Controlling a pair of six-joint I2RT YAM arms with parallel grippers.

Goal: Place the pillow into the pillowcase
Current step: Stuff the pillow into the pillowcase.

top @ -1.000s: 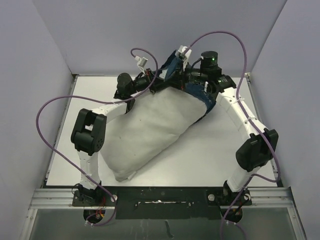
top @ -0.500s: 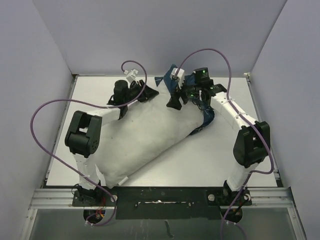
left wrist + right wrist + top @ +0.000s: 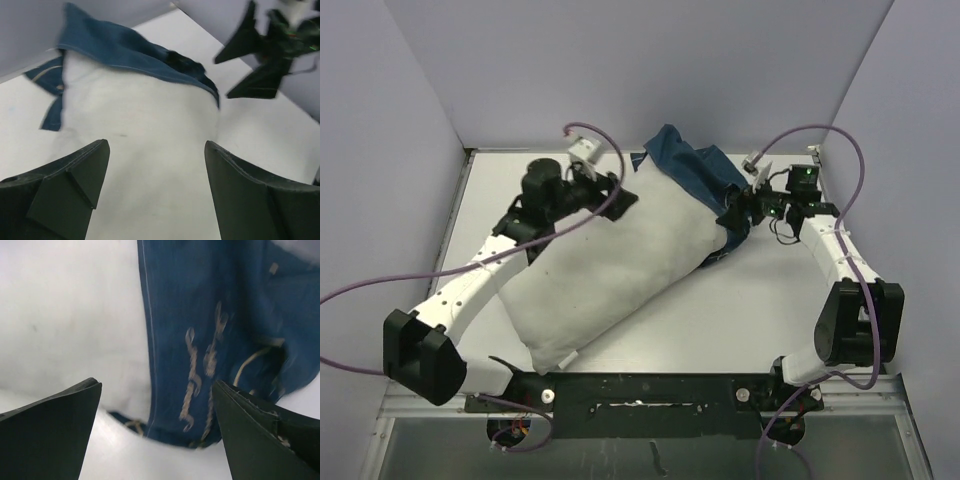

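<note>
The white pillow [image 3: 610, 270] lies diagonally across the table, its near end towards the left arm's base. The navy pillowcase [image 3: 690, 170] covers only its far right end, and the case's hem [image 3: 135, 62] crosses the pillow. My left gripper [image 3: 617, 195] hovers over the pillow's upper left edge, open, with bare pillow [image 3: 145, 125] between its fingers. My right gripper [image 3: 733, 212] is open at the pillowcase's right side, holding nothing. In its wrist view the patterned pillowcase [image 3: 215, 320] lies ahead, beside white pillow [image 3: 65, 315].
The white table [image 3: 770, 300] is walled in by grey panels at the left, back and right. Purple cables loop above both arms. A metal rail [image 3: 640, 385] runs along the near edge. The right gripper [image 3: 257, 57] shows in the left wrist view.
Both grippers have opened and let go of the pillowcase, then drawn back outwards, the left arm to the left, the right arm to the right. The pillowcase now rests over the pillow's far end.
</note>
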